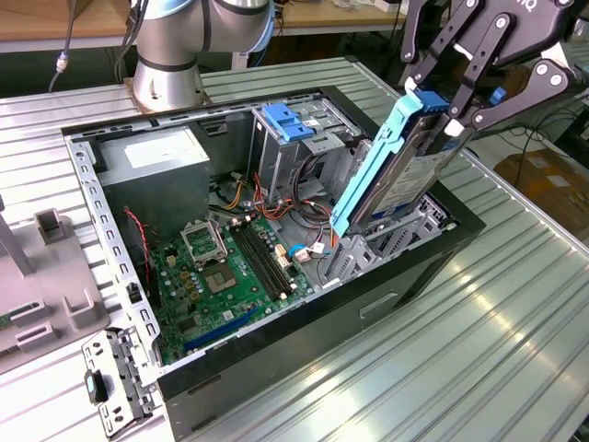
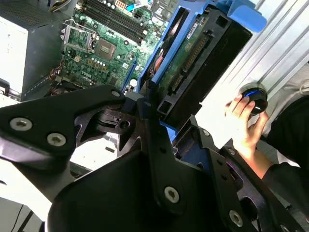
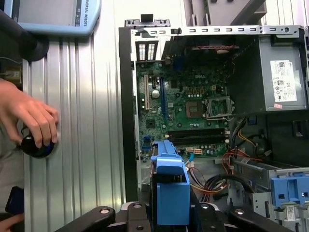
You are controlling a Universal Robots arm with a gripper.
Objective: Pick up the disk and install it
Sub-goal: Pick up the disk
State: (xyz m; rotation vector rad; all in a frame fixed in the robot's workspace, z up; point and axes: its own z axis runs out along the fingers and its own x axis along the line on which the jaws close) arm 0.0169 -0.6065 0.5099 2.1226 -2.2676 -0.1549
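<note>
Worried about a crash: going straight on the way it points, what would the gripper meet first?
Probably the grey metal drive bay below the tilted silver disk with blue plastic rails that the gripper holds; depth is unclear.

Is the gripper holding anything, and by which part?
Yes: the gripper is shut on the disk, gripping its upper end; the disk is tilted, its lower end over the open computer case.
</note>
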